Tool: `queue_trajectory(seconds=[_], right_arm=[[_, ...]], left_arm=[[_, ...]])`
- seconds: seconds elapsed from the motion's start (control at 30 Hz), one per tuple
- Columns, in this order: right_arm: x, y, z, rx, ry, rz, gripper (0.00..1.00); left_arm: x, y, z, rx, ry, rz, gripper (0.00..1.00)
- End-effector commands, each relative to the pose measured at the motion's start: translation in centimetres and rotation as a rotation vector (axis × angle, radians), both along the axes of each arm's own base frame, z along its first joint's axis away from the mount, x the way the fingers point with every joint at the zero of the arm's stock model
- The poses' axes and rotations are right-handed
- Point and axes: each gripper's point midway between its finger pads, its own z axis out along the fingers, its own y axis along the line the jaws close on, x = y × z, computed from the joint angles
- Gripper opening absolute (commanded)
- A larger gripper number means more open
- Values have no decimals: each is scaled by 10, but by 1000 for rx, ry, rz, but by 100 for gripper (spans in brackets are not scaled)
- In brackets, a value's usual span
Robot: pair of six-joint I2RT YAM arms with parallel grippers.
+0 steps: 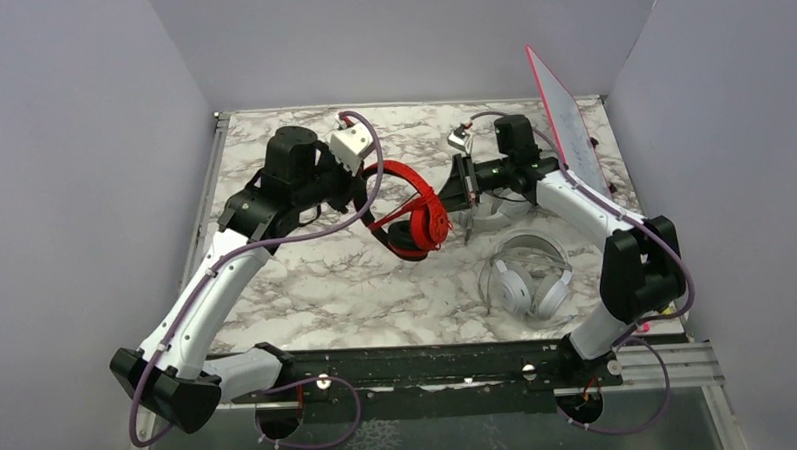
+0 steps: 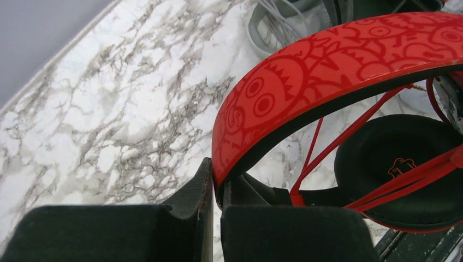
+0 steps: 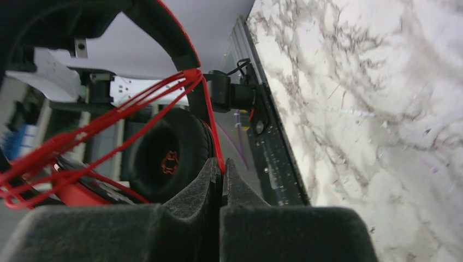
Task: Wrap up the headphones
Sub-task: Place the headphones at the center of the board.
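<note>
Seen from above, the light grey headset (image 1: 499, 216), at 3 o'clock of centre, lies mostly hidden beneath the right arm (image 1: 574, 194); only an arc of it shows. The right gripper (image 1: 365, 194) has its fingertips lost behind the red headband (image 1: 413, 179). In the left wrist view that headband runs off the edge at 3 o'clock, and a grey rim (image 2: 273, 38), probably the same grey headset, is cut off at 12. In the right wrist view the red cable (image 3: 183, 79) leaves the frame at 9 o'clock, where the background blurs.

No words or numbers can be read. The red headphones (image 1: 414, 209) bear cartoon faces along the headband (image 2: 327, 60) and a small red figure inside one black ear cushion (image 2: 382, 147).
</note>
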Motion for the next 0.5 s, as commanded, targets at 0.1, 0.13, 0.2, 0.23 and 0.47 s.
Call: queue_trajectory(seconds=[0.1, 0.13, 0.2, 0.23, 0.47], right_arm=[[31, -5, -37, -112, 334, -138, 3], [35, -6, -45, -159, 344, -177, 4], [43, -10, -57, -221, 337, -246, 4], [46, -12, -65, -250, 339, -275, 4], [63, -34, -128, -505, 351, -418, 6]], left_arm=[[-11, 26, -62, 205, 105, 49, 0], [-11, 26, -69, 229, 115, 53, 0], [-13, 27, -82, 264, 136, 61, 0], [-13, 27, -89, 273, 151, 67, 0], [-35, -4, -144, 280, 354, 25, 0]])
